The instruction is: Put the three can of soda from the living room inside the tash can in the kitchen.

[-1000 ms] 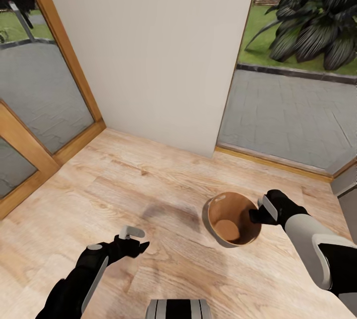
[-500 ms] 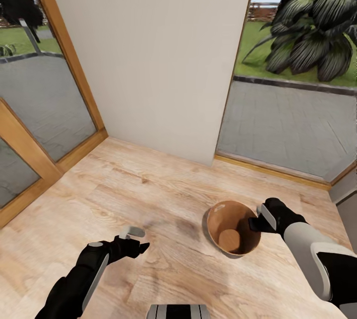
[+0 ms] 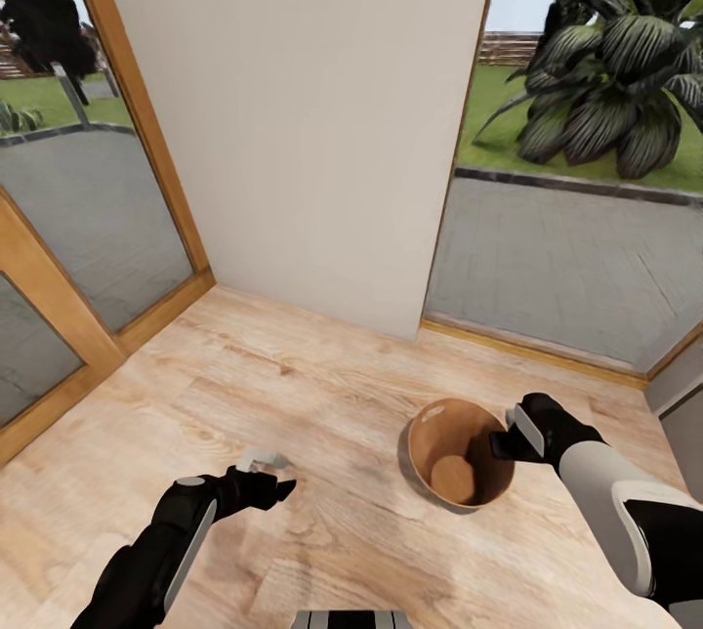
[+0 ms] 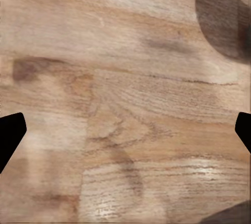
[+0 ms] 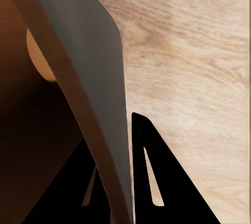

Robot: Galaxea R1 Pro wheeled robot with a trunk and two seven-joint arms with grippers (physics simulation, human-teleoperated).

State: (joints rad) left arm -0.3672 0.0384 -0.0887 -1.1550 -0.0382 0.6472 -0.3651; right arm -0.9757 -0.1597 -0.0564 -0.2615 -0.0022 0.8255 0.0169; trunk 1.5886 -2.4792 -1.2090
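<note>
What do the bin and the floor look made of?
Trash can: inner wall looks like glossy brown wood veneer, outer wall a matte grey, maybe plastic or painted metal; hard to tell in a render. Floor: warm wood planks, with visible grain and knots and a slight sheen.

One small round tapered bin (image 3: 459, 453) with a grey outer wall and a glossy brown inner wall is in sight, its inside holding nothing as far as the head view lets one judge. Two black robot grippers appear, the left gripper (image 3: 262, 475) and the right gripper (image 3: 515, 434). Two wood-framed glass doors (image 3: 88, 219) seem to stand at the left, one plain cream wall panel (image 3: 303, 111), one large dark-leaved garden plant (image 3: 615, 72).
</note>
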